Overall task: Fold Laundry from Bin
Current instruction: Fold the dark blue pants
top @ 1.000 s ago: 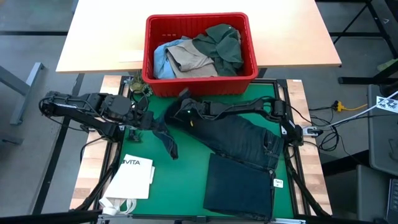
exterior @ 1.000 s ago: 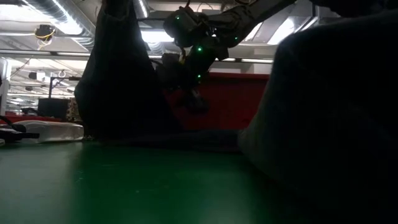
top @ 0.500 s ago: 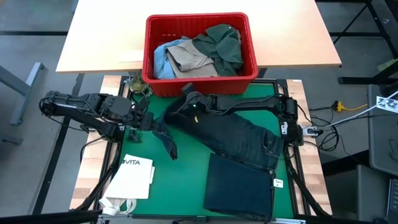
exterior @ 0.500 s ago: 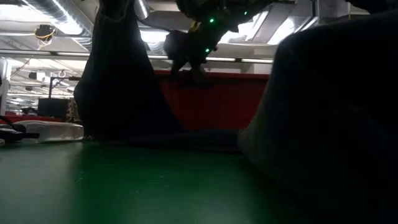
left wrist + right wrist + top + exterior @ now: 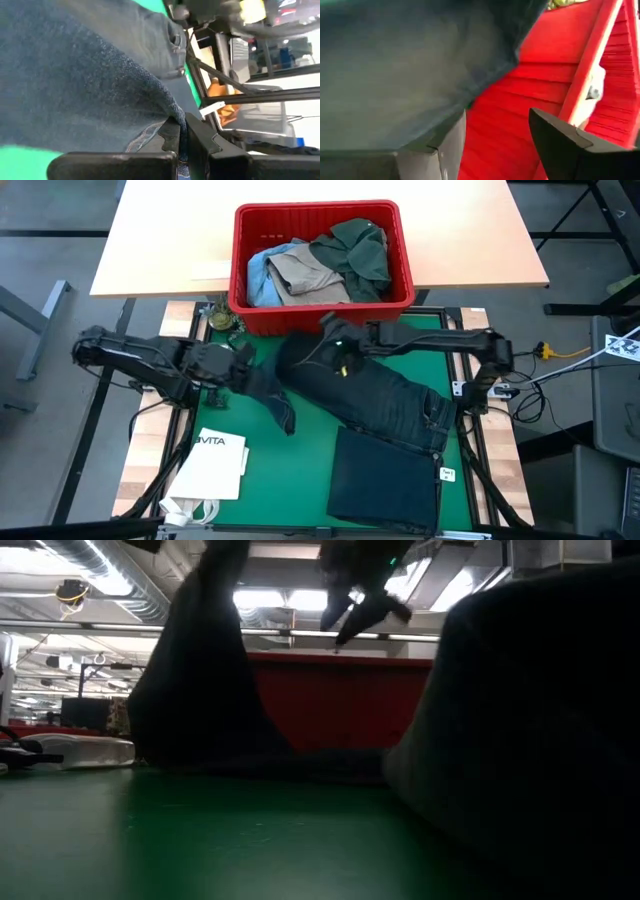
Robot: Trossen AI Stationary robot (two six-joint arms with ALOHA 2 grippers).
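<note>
The dark navy-grey trousers [image 5: 370, 395] lie spread across the green mat [image 5: 300, 480]. One leg end is raised at the left, where my left gripper [image 5: 243, 370] is shut on it. My right gripper [image 5: 328, 328] hangs open above the trousers' far part, just before the near wall of the red bin [image 5: 320, 315]. It touches nothing. In the right wrist view the bin wall [image 5: 520, 100] fills the gap between its fingers. In the bin lie a dark green shirt [image 5: 355, 250], a khaki garment [image 5: 305, 272] and a light blue one [image 5: 262, 275]. My left gripper pinches a bunched edge of the trouser leg [image 5: 172, 112] between its two fingers [image 5: 200, 142]. It comes from the table's left, slanting down. The cloth is lifted there and drapes down [image 5: 200, 670] to the mat; the rest of the trousers stays on the mat.
A folded dark garment [image 5: 385, 480] lies at the mat's near right. A white paper bag printed VITA [image 5: 215, 465] sits at the near left. A small greenish object [image 5: 222, 318] lies by the bin's left corner. The bin stands on a wooden tabletop [image 5: 160, 240].
My right gripper has risen off the trousers and gone toward the table's right, along the bin's near wall, staying open. My left gripper has moved a little toward the right, keeping its hold; the raised leg end has shifted with it.
</note>
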